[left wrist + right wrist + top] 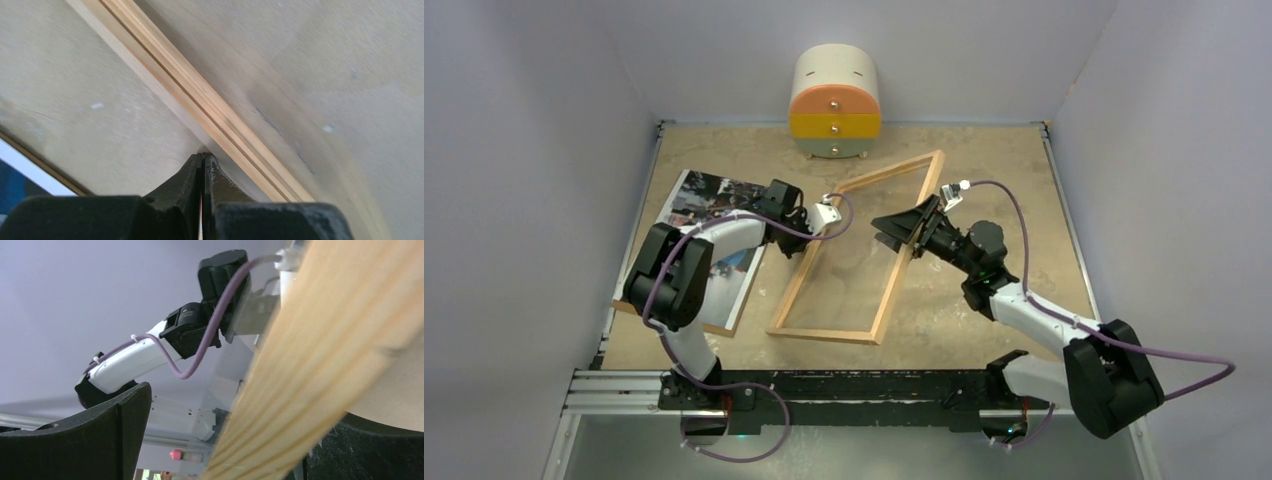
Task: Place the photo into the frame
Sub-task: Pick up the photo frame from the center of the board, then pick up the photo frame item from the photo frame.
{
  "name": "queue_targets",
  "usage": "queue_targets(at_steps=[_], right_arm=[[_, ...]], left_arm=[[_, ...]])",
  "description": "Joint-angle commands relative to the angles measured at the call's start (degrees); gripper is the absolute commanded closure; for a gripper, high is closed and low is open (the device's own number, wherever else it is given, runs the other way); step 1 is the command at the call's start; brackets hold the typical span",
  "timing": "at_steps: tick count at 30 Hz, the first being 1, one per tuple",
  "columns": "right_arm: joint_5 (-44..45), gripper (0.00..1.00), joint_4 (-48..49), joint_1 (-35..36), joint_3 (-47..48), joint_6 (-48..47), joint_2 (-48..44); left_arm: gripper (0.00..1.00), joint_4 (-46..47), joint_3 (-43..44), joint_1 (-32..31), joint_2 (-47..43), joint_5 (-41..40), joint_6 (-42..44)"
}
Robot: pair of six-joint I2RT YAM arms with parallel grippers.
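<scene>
The light wood frame [892, 290] lies at an angle in the middle of the table. The photo [714, 200] lies to its left on a brown backing board [724, 325], partly under my left arm. My left gripper [821, 222] is shut, its tips at the frame's left rail [200, 95]; in the left wrist view [204, 156] a thin pale sliver shows between the fingers, and I cannot tell what it is. A corner of the photo [20, 180] shows there. My right gripper [902, 226] is open wide across the frame's right rail [320, 355], also seen in the right wrist view [245, 410].
A round cream, orange and yellow drawer cabinet [835, 100] stands at the back edge. Grey walls close in the table on three sides. The left arm [150, 350] shows across from the right wrist camera.
</scene>
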Motion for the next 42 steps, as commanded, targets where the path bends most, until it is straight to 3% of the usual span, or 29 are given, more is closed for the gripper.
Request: queue_targets(at_steps=[1, 4, 8, 13, 16, 20, 26, 32, 37, 42], right_arm=[[0.84, 0.04, -2.85, 0.39, 4.74, -2.44, -3.55], [0.31, 0.05, -3.12, 0.39, 6.24, -1.96, -3.43], [-0.06, 0.09, -0.99, 0.58, 7.22, -0.16, -1.29], [0.52, 0.11, 1.13, 2.67, 9.87, 1.25, 2.80], [0.89, 0.12, 1.25, 3.90, 12.03, 1.45, 5.11], [2.13, 0.14, 1.62, 4.47, 14.17, 1.98, 6.80], [4.04, 0.18, 1.68, 5.72, 17.44, 3.23, 8.86], [5.60, 0.21, 0.83, 7.95, 20.51, 3.13, 11.22], [6.02, 0.21, -1.47, 8.59, 22.42, 1.65, 11.75], [6.10, 0.23, -2.66, 8.74, 22.12, 0.90, 11.58]], left_arm=[[1.00, -14.83, 4.21, 2.36, -2.19, 3.11, -3.71], [0.89, -22.10, 13.99, 6.72, -5.69, 5.52, -3.90], [0.56, -28.76, 23.12, 6.47, -11.81, 9.94, -5.75], [0.36, -33.75, 30.13, -0.49, -17.03, 17.98, -12.59], [0.24, -33.85, 32.53, -1.58, -18.17, 25.74, -18.77], [0.18, -33.70, 32.50, -3.04, -20.02, 29.66, -21.62], [0.14, -32.78, 28.51, -9.55, -21.67, 20.61, -22.29], [0.11, -31.20, 31.57, -13.00, -21.87, 16.83, -27.62], [0.09, -32.25, 31.78, -14.00, -21.96, 14.93, -27.09], [0.08, -33.64, 31.20, -15.73, -21.61, 6.87, -24.20]])
